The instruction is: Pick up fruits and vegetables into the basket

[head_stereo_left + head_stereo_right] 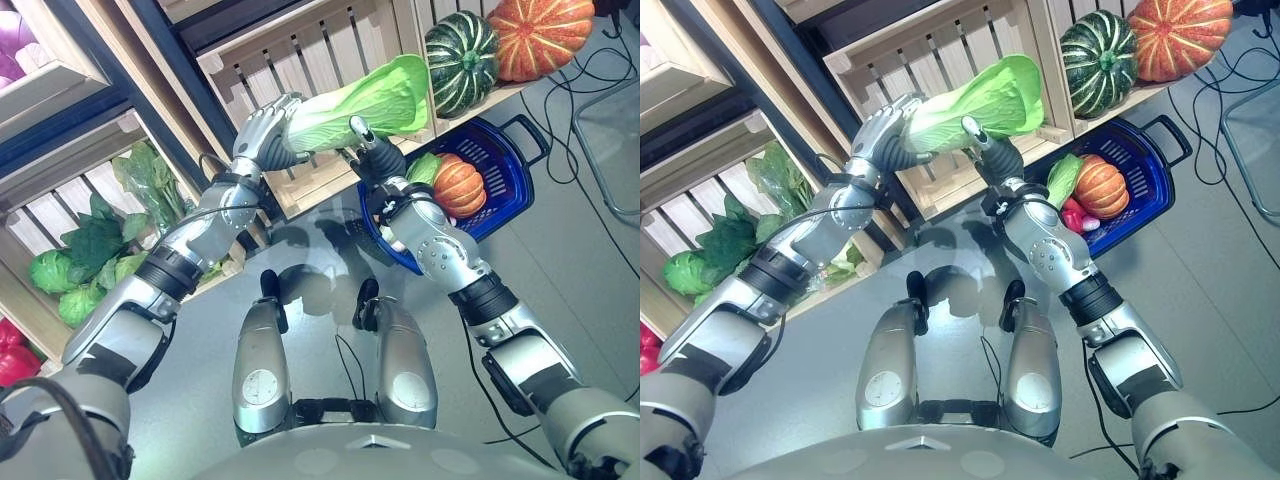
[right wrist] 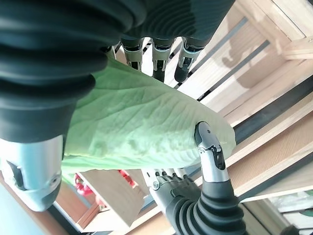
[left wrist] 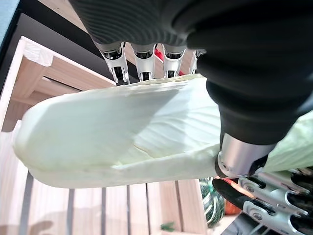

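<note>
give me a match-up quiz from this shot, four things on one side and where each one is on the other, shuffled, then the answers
Things:
1. napa cabbage
2. small orange pumpkin
3. green striped squash
4. leafy greens

Places:
A. on the wooden shelf next to a large orange pumpkin
B. in the crate on the robot's left
C. held up between the left hand and right hand
D. inside the blue basket

Pairs: 1-C, 2-D, 3-A, 4-B
</note>
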Tool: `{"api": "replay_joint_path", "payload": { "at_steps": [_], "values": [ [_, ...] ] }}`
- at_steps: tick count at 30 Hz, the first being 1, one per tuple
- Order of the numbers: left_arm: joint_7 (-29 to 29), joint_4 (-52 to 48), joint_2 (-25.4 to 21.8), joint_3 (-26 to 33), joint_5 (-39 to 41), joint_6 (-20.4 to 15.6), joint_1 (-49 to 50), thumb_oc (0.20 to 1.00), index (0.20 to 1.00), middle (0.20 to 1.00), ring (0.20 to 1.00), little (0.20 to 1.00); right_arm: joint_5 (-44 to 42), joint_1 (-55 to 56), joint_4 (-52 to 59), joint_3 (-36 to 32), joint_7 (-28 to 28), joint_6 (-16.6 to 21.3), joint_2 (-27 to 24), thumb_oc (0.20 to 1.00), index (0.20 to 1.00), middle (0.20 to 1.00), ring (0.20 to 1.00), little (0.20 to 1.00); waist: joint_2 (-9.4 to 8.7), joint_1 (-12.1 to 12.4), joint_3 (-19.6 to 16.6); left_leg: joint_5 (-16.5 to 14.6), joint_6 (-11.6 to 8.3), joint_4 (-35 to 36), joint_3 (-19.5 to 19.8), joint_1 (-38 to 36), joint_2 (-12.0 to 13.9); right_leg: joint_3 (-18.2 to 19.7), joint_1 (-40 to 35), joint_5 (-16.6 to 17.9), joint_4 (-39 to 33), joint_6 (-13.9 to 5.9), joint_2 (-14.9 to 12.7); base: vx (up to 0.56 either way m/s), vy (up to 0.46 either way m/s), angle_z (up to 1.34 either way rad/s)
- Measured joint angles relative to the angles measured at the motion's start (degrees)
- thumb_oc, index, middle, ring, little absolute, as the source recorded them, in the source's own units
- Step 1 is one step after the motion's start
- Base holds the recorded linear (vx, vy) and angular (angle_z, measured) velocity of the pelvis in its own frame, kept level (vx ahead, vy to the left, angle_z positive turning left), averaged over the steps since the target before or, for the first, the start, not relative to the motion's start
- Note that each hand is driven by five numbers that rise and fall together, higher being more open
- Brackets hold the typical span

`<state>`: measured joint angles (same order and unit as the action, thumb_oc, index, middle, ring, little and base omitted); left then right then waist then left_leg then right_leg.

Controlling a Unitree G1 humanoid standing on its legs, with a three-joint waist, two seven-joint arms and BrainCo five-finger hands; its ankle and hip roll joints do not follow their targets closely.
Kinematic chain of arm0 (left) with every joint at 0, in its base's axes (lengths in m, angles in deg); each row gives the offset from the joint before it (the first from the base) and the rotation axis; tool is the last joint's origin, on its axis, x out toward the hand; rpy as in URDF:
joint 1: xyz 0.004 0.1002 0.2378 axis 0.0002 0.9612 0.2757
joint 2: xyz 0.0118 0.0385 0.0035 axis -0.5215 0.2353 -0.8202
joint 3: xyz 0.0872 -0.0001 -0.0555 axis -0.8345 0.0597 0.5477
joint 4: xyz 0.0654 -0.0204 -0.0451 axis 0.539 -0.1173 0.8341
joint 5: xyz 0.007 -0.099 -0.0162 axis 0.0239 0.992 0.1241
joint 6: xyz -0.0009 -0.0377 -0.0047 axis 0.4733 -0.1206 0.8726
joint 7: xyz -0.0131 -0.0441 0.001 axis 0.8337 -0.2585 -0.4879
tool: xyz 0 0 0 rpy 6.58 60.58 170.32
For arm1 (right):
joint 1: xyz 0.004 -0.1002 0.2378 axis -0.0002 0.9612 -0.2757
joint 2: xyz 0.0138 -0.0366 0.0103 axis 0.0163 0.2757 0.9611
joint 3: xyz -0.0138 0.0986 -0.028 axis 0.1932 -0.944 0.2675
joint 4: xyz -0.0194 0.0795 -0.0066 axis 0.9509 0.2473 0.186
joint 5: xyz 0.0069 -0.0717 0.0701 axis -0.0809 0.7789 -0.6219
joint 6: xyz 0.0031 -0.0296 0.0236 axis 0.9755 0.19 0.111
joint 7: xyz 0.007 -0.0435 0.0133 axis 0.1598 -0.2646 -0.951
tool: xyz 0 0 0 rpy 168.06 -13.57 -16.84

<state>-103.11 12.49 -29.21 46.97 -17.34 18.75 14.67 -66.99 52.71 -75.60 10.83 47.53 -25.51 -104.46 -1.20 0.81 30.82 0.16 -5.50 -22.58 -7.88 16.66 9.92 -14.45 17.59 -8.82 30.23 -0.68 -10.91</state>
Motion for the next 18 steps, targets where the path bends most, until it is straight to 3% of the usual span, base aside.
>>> {"api": "replay_joint_path", "payload": {
  "at_steps": [1, 2, 3, 6, 12, 13, 18],
  "values": [
    [0.30, -0.14, -0.18, -0.92, -1.88, 0.75, -0.36, 0.200, 0.200, 0.200, 0.200, 0.200, 0.00, -0.17, -0.25, 0.10, -0.93, 0.30, 0.02, 0.900, 0.900, 0.900, 0.900, 0.900, 0.00, 0.00, 0.00, 0.01, 0.05, 0.07, -0.06, 0.03, -0.03, -0.05, 0.00, 0.03, -0.09, -0.05, -0.19, -0.03, 0.037, 0.03],
    [0.99, -0.37, -0.30, -1.90, -3.79, 1.67, -0.85, 0.200, 0.200, 0.200, 0.200, 0.200, -0.02, -0.22, -0.54, 0.13, -1.65, 0.86, -0.03, 0.617, 0.617, 0.617, 0.617, 0.617, 0.00, 0.00, 0.00, 0.04, 0.13, 0.13, -0.10, 0.07, -0.14, -0.10, 0.00, 0.06, -0.11, -0.11, -0.23, -0.03, 0.039, 0.03],
    [1.64, -0.49, -0.43, -2.57, -5.72, 2.67, -1.23, 0.200, 0.200, 0.200, 0.200, 0.200, -0.03, -0.37, -1.08, 0.12, -2.14, 1.68, 0.30, 0.200, 0.200, 0.200, 0.200, 0.200, 0.00, -0.01, 0.00, 0.01, 0.21, 0.15, -0.20, 0.09, -0.20, -0.11, 0.00, 0.09, -0.14, -0.16, -0.27, -0.03, 0.038, 0.02],
    [2.40, -0.75, -0.40, -3.61, -9.55, 4.74, -1.38, 0.200, 0.200, 0.200, 0.200, 0.200, -0.45, -1.70, -4.22, 0.12, -3.33, 3.95, 0.84, 0.200, 0.200, 0.200, 0.200, 0.200, 0.00, -0.26, 0.00, -0.06, 0.32, 0.17, -0.35, 0.13, -0.37, -0.02, 0.02, 0.20, -0.29, -0.33, -0.41, -0.01, 0.007, 0.00],
    [6.34, -3.95, -0.04, -4.59, -9.88, 7.47, -2.61, 0.200, 0.200, 0.200, 0.200, 0.200, 0.47, -1.83, -6.31, 0.12, -4.39, 7.39, 0.57, 0.200, 0.200, 0.200, 0.200, 0.200, 0.02, 0.00, 0.00, 0.13, 0.45, 0.97, -0.37, 0.17, -0.74, -0.20, 0.16, 0.17, -0.68, -0.45, -0.71, -0.03, 0.011, 0.01],
    [6.82, -3.96, 0.09, -4.61, -9.65, 7.70, -2.68, 1.000, 1.000, 1.000, 1.000, 1.000, 0.97, -1.83, -6.44, 0.12, -4.39, 7.50, 0.55, 0.200, 0.200, 0.200, 0.200, 0.200, 0.04, -0.19, 0.01, 0.14, 0.46, 0.98, -0.40, 0.19, -0.84, -0.18, 0.21, 0.15, -0.72, -0.51, -0.82, -0.07, 0.011, 0.00],
    [8.65, -4.35, 1.68, -4.66, 1.49, 10.06, -1.47, 1.000, 1.000, 1.000, 1.000, 1.000, 6.52, -1.93, -7.51, -0.33, -4.44, 7.64, -0.28, 0.200, 0.200, 0.200, 0.200, 0.200, 0.15, -0.89, 0.04, 0.10, 0.54, 1.01, -0.91, 1.05, -0.93, 0.14, 1.21, 0.32, -1.06, -0.77, -0.89, -0.06, -0.004, -0.03]
  ]
}}
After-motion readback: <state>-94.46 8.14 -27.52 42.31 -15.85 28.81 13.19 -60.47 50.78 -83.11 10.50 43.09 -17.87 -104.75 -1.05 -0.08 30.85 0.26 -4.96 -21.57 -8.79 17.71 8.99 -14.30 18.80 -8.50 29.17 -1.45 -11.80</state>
